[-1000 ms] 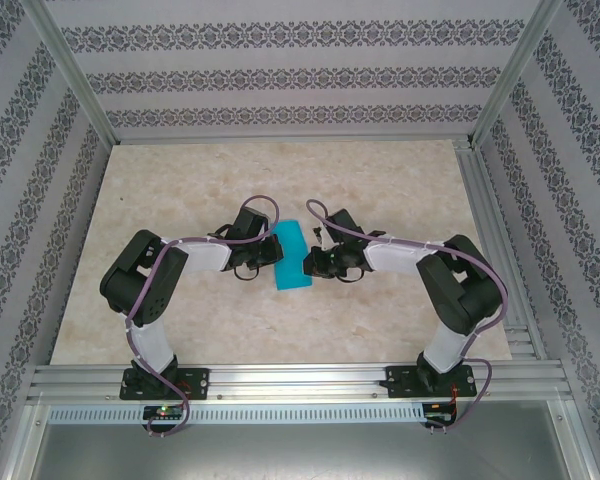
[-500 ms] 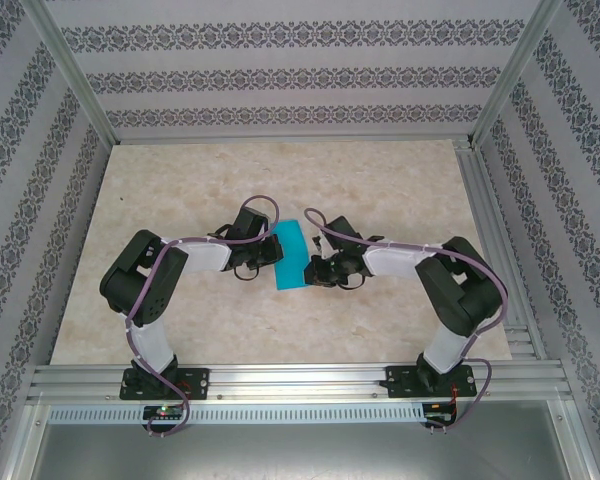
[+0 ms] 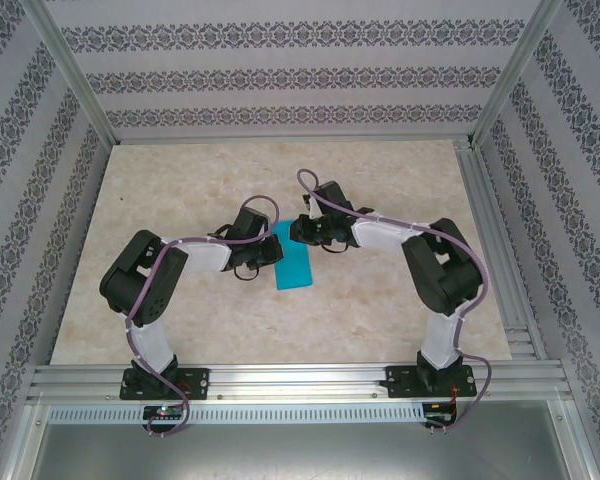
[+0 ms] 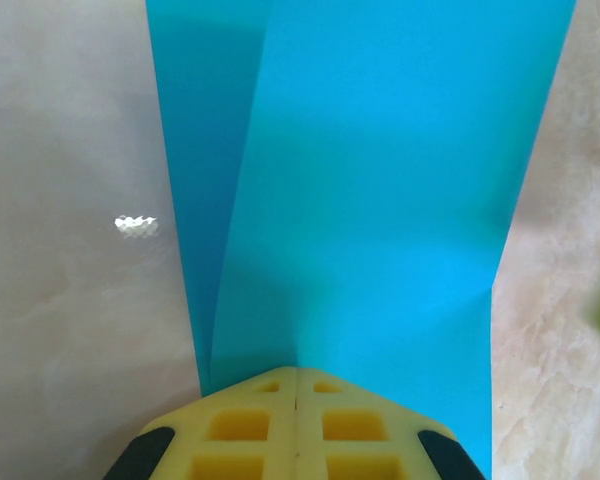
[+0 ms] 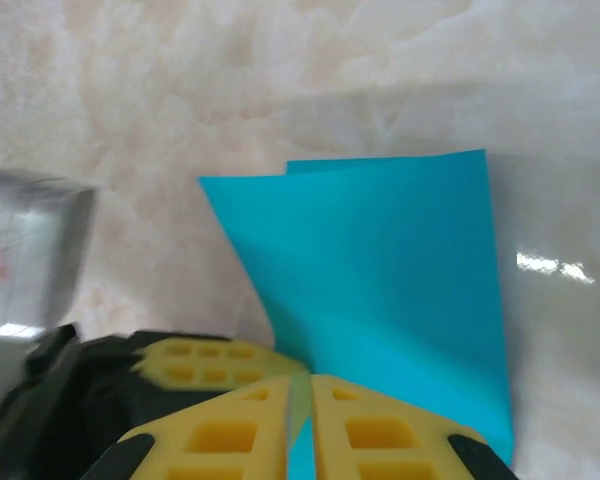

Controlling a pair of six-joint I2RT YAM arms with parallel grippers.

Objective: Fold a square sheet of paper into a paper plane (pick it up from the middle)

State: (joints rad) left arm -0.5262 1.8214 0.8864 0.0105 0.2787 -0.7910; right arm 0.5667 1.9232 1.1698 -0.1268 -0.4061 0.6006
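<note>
Now: folded sheet point(image 4: 380, 200) pinched between closed left jaws; right jaws shut and raised clear of the sheet.

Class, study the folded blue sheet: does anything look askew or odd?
Yes. The sheet of paper is folded unevenly. In the left wrist view, the upper layer slants and bares a tapering strip of the lower layer beside it.

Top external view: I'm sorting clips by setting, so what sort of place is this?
Probably a robot test cell, not a home: an aluminium-profile frame lined with patterned wallpaper panels, a marble-look tabletop, and two black-and-white robot arms bolted to its near rail.
</note>
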